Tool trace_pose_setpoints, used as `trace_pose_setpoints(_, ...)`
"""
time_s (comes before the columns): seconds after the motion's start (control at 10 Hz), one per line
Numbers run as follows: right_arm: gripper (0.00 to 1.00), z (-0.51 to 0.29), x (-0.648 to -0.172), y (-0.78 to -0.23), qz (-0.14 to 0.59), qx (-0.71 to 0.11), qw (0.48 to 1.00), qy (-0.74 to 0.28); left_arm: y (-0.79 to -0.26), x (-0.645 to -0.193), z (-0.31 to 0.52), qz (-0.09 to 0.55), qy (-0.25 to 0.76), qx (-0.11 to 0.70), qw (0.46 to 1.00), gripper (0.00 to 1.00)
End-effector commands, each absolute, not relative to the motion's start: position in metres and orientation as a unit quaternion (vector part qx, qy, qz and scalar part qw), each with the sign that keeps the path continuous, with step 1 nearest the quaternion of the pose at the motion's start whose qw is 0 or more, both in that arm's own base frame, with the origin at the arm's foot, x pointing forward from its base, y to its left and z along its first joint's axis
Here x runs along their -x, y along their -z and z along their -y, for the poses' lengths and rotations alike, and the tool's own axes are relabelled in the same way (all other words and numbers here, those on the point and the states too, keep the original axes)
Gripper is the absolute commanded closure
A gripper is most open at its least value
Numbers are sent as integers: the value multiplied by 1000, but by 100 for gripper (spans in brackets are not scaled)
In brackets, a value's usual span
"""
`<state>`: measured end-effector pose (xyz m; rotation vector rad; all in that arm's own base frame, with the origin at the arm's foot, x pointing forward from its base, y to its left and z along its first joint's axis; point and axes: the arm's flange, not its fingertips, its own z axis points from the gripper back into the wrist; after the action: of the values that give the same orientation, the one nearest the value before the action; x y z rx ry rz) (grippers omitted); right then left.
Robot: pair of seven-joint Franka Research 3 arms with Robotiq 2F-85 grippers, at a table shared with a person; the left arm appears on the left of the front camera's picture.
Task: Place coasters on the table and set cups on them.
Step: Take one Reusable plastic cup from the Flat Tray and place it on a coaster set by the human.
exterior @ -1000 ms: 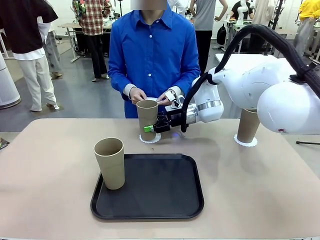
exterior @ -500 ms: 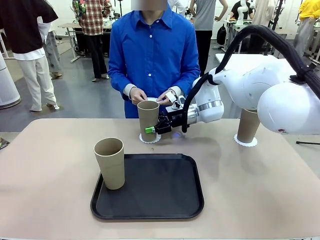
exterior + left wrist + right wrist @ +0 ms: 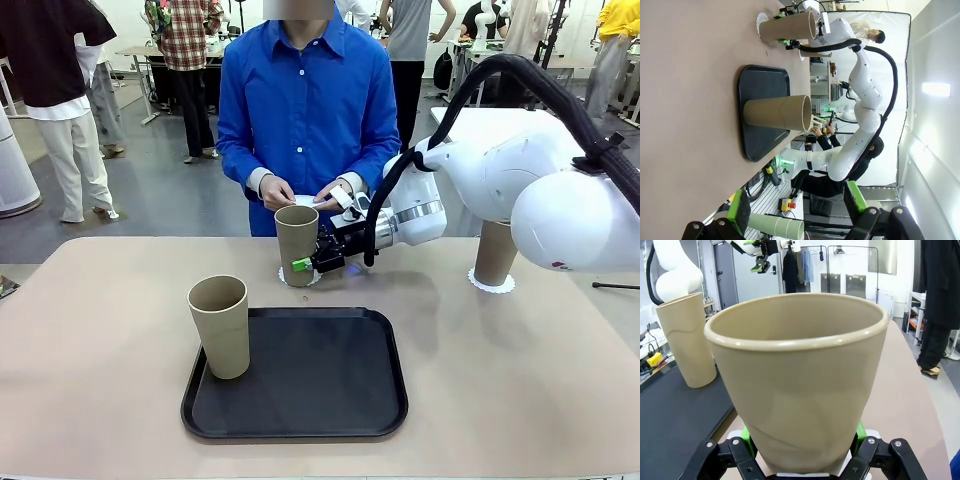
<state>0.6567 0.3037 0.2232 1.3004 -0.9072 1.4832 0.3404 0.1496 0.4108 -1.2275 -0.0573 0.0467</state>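
One cup [image 3: 296, 243] stands on or just over a coaster [image 3: 317, 279], just beyond the far edge of the black tray [image 3: 300, 400]. The fingers of the right gripper [image 3: 303, 264] are clamped on its lower part. A second cup [image 3: 220, 325] stands on the tray's left part. A third cup [image 3: 496, 250] sits on another coaster [image 3: 491, 284], well right of the tray. The fingers of the left gripper [image 3: 796, 207] are spread wide, holding nothing. The worktop [image 3: 100, 330] is matte beige. Beyond the tray stands a person [image 3: 305, 110] in blue, with grey floor [image 3: 150, 190] behind.
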Motion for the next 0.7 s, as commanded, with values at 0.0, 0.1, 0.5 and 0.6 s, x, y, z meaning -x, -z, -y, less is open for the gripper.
trace_pose_setpoints(0.0,18,-303,-663,-225,373,-530,446,-617,-413,-339,-151,30,-19,580,814,0)
trace_pose_setpoints(0.1,18,-304,-662,-228,373,-529,445,-618,-413,-339,-151,30,-19,580,814,0)
trace_pose_setpoints(0.5,18,-304,-664,-233,378,-527,444,-619,-413,-339,-151,30,-19,580,814,0)
trace_pose_setpoints(0.6,18,-302,-666,-231,378,-528,445,-616,-413,-339,-151,30,-19,580,814,0)
